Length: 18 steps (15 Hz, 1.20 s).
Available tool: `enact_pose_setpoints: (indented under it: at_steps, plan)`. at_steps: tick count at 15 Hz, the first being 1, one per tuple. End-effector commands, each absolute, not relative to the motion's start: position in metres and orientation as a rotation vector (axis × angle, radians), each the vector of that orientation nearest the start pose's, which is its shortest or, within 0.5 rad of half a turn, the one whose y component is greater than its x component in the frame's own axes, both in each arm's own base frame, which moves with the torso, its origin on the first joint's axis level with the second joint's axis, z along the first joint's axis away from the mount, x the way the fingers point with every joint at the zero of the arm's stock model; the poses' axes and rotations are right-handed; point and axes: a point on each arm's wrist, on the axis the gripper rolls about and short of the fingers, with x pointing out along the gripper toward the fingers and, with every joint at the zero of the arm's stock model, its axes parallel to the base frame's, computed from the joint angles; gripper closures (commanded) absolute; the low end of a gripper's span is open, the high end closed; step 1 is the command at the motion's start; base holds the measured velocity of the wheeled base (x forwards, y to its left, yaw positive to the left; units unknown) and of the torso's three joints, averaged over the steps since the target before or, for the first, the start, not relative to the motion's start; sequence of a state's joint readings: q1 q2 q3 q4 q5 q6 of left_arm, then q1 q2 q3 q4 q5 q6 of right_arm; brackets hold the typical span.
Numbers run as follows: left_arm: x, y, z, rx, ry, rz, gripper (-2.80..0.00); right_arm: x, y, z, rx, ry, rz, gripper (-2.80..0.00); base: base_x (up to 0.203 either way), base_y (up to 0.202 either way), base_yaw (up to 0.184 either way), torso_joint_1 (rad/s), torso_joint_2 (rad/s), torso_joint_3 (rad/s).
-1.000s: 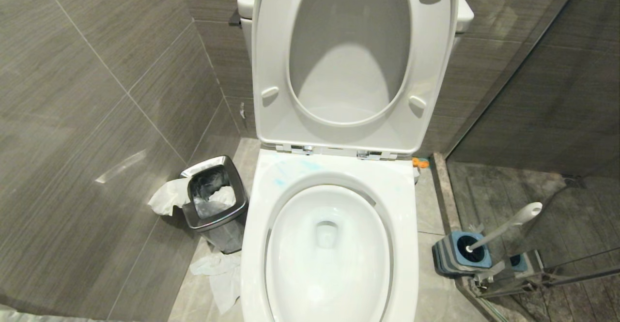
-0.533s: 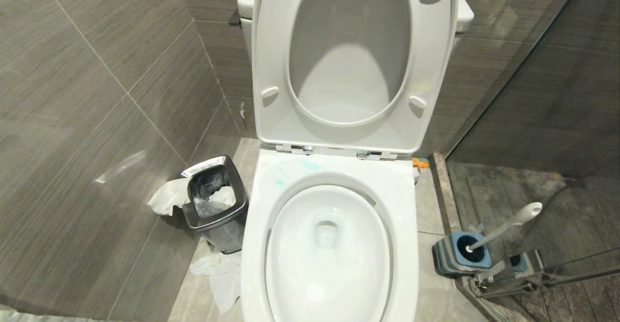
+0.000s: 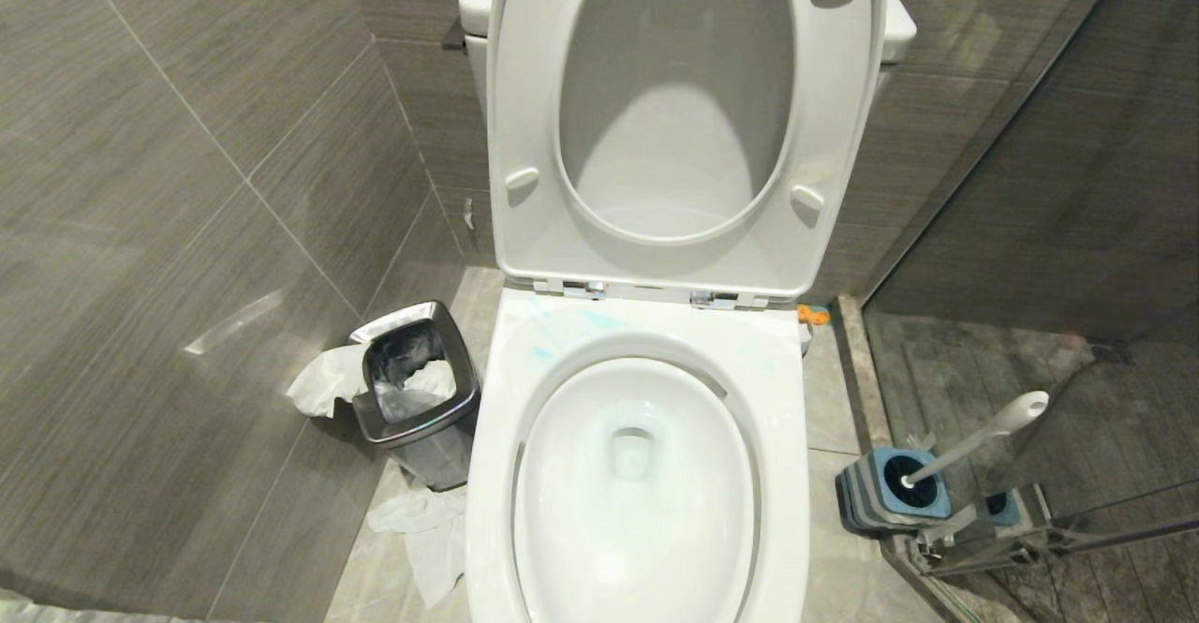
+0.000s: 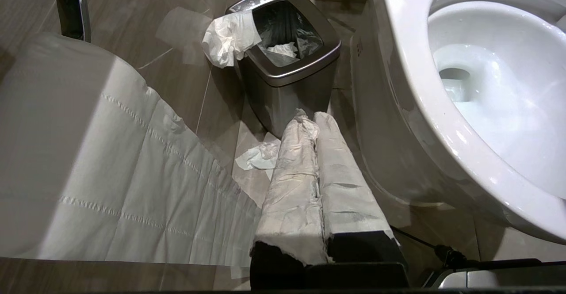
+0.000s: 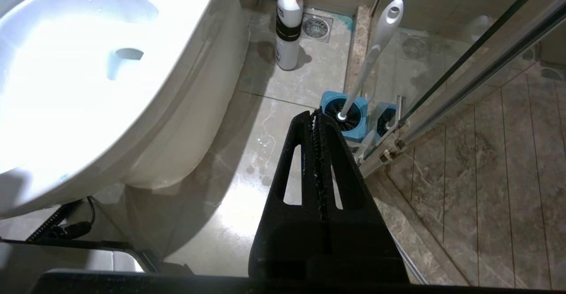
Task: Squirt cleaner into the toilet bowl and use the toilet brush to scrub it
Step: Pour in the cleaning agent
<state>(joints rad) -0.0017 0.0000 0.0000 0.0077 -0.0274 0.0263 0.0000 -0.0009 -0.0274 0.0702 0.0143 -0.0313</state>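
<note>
**Q:** Two tools are on this robot; what are they doing, and where are the task's things?

**A:** Both are hanging low, outside the head view. The left tool [image 4: 311, 121], wrapped in white paper, is pressed together and holding nothing, just beside the steel bin [image 4: 287, 59]. The right tool [image 5: 317, 121] is also pressed together, empty, pointing toward the toilet brush [image 5: 369, 59], which is leaning in its blue holder [image 5: 345, 117] on the floor, right of the toilet bowl [image 3: 637, 482].

**Q:** How will the brush handle?

**A:** Probably light and stiff, its plastic handle smooth and likely slippery; gripping mid-handle looks safest.

**Q:** Anything hard to see?

**A:** The bristles are sitting sunk in the holder. Teal cleaner smears [image 3: 562, 333] are showing on the rim. A white bottle with an orange cap [image 5: 289, 24] is standing behind the bowl; its label is unreadable.
</note>
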Motion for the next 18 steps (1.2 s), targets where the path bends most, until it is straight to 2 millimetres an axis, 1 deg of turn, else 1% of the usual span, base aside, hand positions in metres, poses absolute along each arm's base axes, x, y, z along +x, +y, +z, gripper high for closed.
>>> enact_pose_setpoints:
  at_steps: [1, 5, 7, 18]
  plan:
    - [-0.0225, -0.0006, 0.0740, 0.031, 0.010, -0.029, 0.00, -0.0250, 0.0003, 0.0759, -0.032, 0.043, 0.013, 0.00, 0.000, 0.000, 0.000, 0.000, 0.00, 0.000]
    - [-0.0225, -0.0004, 0.0739, 0.031, 0.012, -0.020, 0.00, -0.0250, 0.0002, 0.0759, -0.032, 0.043, 0.011, 0.00, 0.000, 0.000, 0.000, 0.000, 0.00, 0.000]
    - [-0.0225, -0.0004, 0.0739, 0.031, 0.012, -0.020, 0.00, -0.0250, 0.0002, 0.0759, -0.032, 0.043, 0.011, 0.00, 0.000, 0.000, 0.000, 0.006, 0.00, -0.106]
    - [-0.0226, -0.0004, 0.0740, 0.031, 0.013, -0.020, 0.00, -0.0253, 0.0003, 0.0762, -0.032, 0.044, 0.013, 0.00, 0.000, 0.000, 0.000, 0.003, 0.00, -0.191]
